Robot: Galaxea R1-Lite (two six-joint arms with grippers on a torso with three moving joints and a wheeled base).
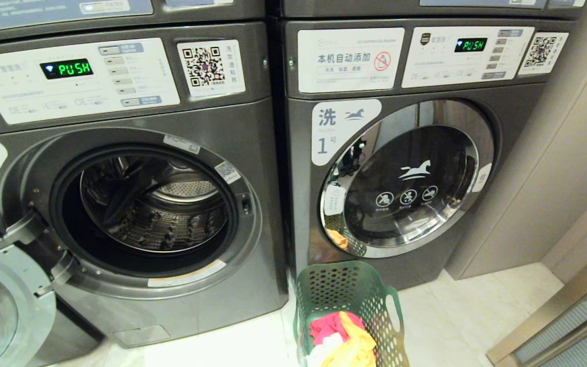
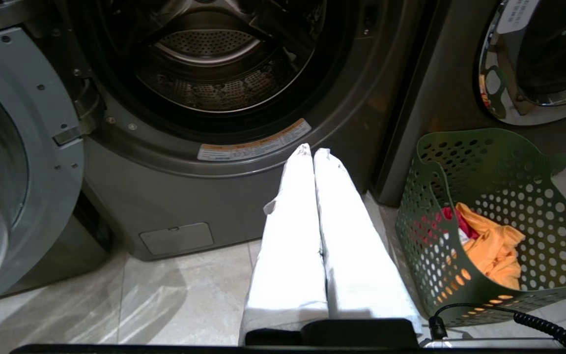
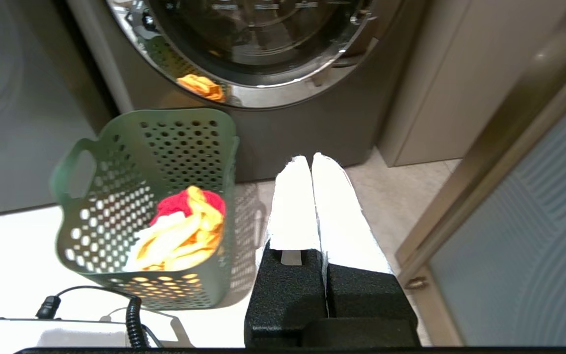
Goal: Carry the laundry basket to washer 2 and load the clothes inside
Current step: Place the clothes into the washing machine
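Observation:
The dark green laundry basket (image 1: pixel 347 311) stands on the floor between the two washers' fronts, also in the left wrist view (image 2: pixel 499 221) and the right wrist view (image 3: pixel 150 206). The clothes (image 1: pixel 342 336), red, yellow-orange and white, lie inside it (image 3: pixel 180 231). Washer 2 (image 1: pixel 135 204) is on the left with its door (image 1: pixel 3 300) swung open and its drum (image 2: pixel 214 64) empty. My left gripper (image 2: pixel 312 150) is shut, empty, low before washer 2. Shut and empty too, my right gripper (image 3: pixel 311 158) hangs beside the basket. Neither arm shows in the head view.
Washer 1 (image 1: pixel 405 178) stands to the right with its chrome-rimmed door closed. A beige cabinet wall (image 1: pixel 553 153) and a metal-framed glass door (image 1: pixel 568 321) close off the right side. Pale floor tiles (image 1: pixel 456 316) lie around the basket. A coiled cable (image 3: pixel 133 319) runs near it.

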